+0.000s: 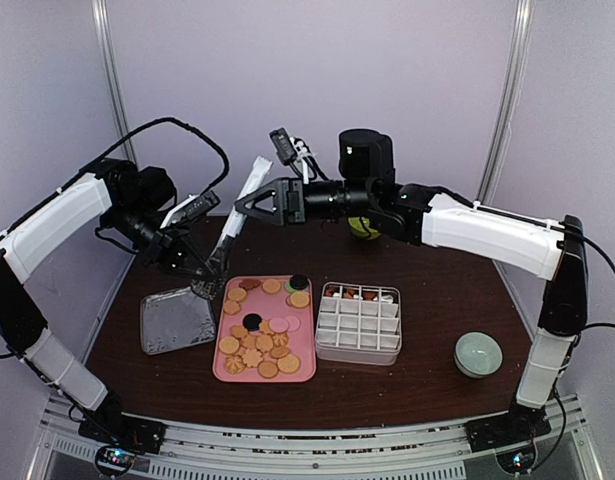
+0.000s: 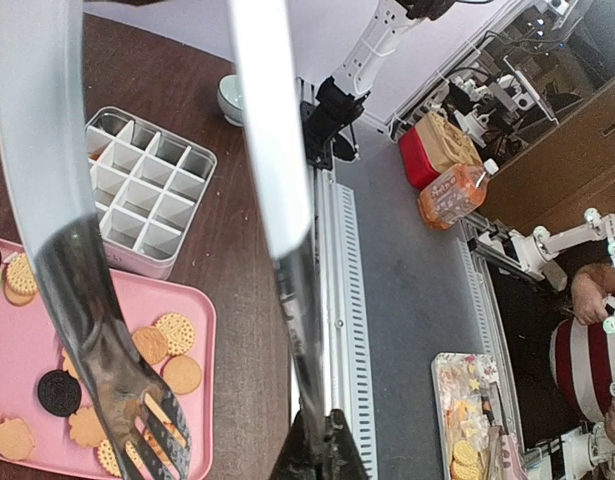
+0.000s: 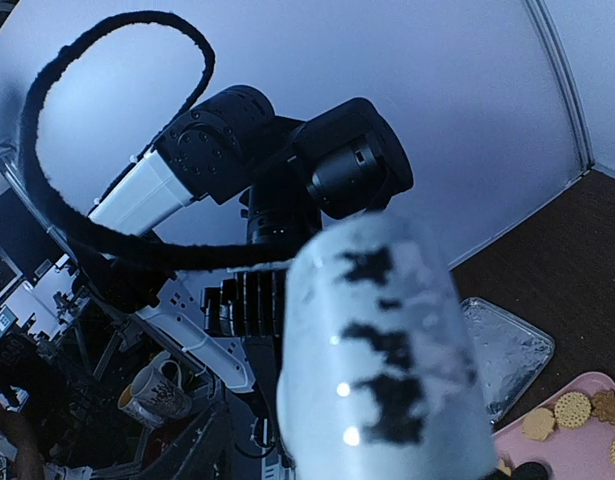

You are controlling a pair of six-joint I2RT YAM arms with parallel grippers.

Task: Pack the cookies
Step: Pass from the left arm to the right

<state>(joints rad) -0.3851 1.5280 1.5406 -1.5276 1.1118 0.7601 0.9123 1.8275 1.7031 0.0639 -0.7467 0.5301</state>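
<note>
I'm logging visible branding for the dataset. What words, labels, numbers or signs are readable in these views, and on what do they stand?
No text can be read in any view.
Orange drink bottle, in the background: label too blurred to read.
White mug, in the background: dark print, too small to read.
Black round cookie on the pink tray: embossed pattern, no legible letters.

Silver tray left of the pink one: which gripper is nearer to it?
Left. The left gripper, shut on the tongs, hangs just over the far edge of the silver tray. The right gripper is raised farther back and right, by the tongs' upper end.
</note>
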